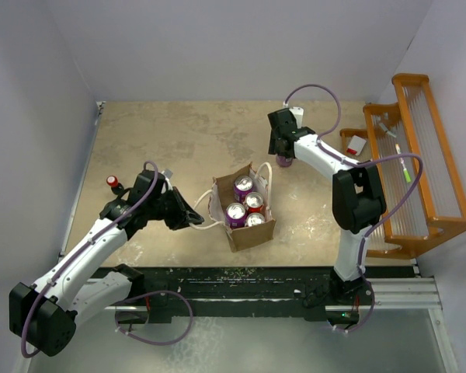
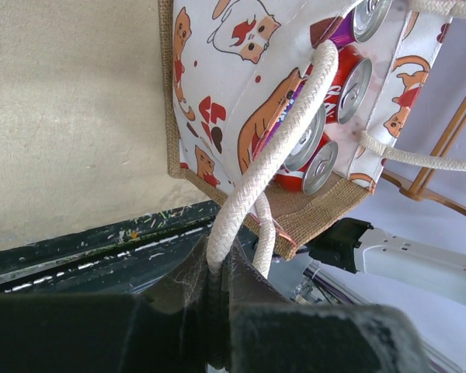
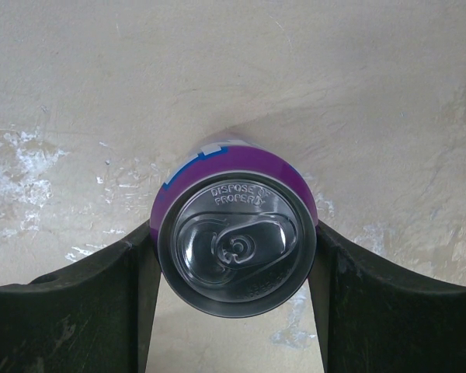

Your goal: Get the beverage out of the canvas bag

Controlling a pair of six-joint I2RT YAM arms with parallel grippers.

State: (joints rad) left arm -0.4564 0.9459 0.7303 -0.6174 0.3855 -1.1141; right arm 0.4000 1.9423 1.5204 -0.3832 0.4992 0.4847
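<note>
1. Bench [image 1: 179, 132]: flat, matte beige, mottled with pale scuffs and chalky patches.
2. Wooden rack [image 1: 431, 140]: orange-brown, slatted, stepped in tiers, at the bench's right edge.
3. Canvas bag [image 1: 252, 233]: boxy, coarse brown weave on the narrow sides and edges, smooth white broad faces printed with orange cartoon cats. Stands open-mouthed mid-bench, between the two arms.
4. Left hand [image 2: 217, 318]: dark, clenched tight on the rope handle [image 2: 272, 155], just left of the bag.
5. Right hand [image 3: 233, 241]: black curved fingers pressed to both sides of the purple can [image 3: 234, 252], grasping it upright. Cannot tell whether lifted or resting on the bench.
6. Rope handle: thick white braided cord, drawn taut from the bag's rim down into the left hand.
7. Four cans [image 1: 247, 203]: round silver tops, purple and red sides, packed close inside the bag.
8. Purple can: cylindrical, silver lid with pull tab and embossed lettering, purple wall with a white-and-blue patch. Sits outside the bag, near its far right corner.
</note>
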